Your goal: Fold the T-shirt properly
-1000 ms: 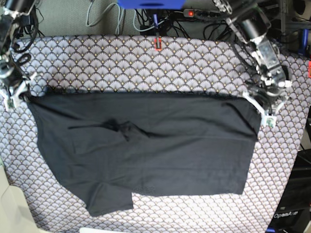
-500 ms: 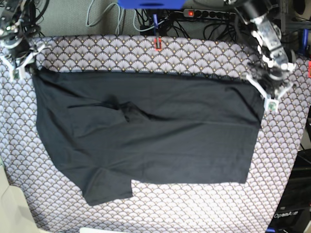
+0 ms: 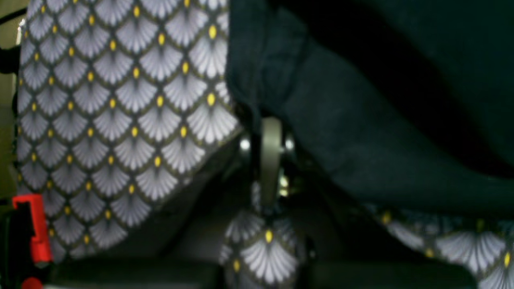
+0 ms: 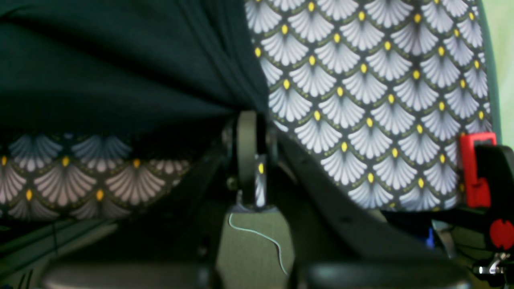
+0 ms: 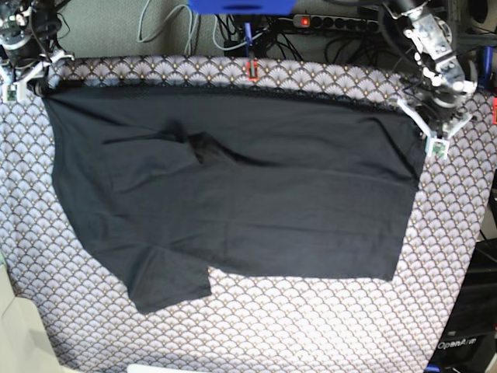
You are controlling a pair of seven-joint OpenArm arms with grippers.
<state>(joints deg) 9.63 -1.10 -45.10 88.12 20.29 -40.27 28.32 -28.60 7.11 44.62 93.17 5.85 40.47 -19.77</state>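
Both pincers are gripping the T-shirt (image 5: 233, 186) at its far edge. In the base view the left pincer (image 5: 431, 128) is sitting at the right corner of that edge, and the right pincer (image 5: 27, 74) is sitting at the left corner, close to the far left corner of the counter (image 5: 326, 326). In the left wrist view the left pincer (image 3: 270, 132) is clenched on a bunched fold of the black cloth (image 3: 361, 112), which is hanging over the fingers and is hiding their tips. In the right wrist view the right pincer (image 4: 251, 132) is also clenched on the dark cloth (image 4: 120, 64), with the fabric pulled into tight folds toward the narrow gap of the jaws.

The T-shirt is lying spread out on the grey fan-patterned tablecloth (image 5: 311, 334) that is covering the counter. Its far edge is running almost straight between the two pincers, a little lower on the right side. The body of the garment is reaching toward the near side, and one sleeve (image 5: 167, 284) is sticking out at the near left. A small dark wrinkle (image 5: 203, 148) is showing in the cloth left of the middle.

A red clamp (image 5: 251, 70) is holding the tablecloth at the far edge of the counter, and it is standing apart from the T-shirt. Cables and a power strip (image 5: 326, 22) are lying behind the counter
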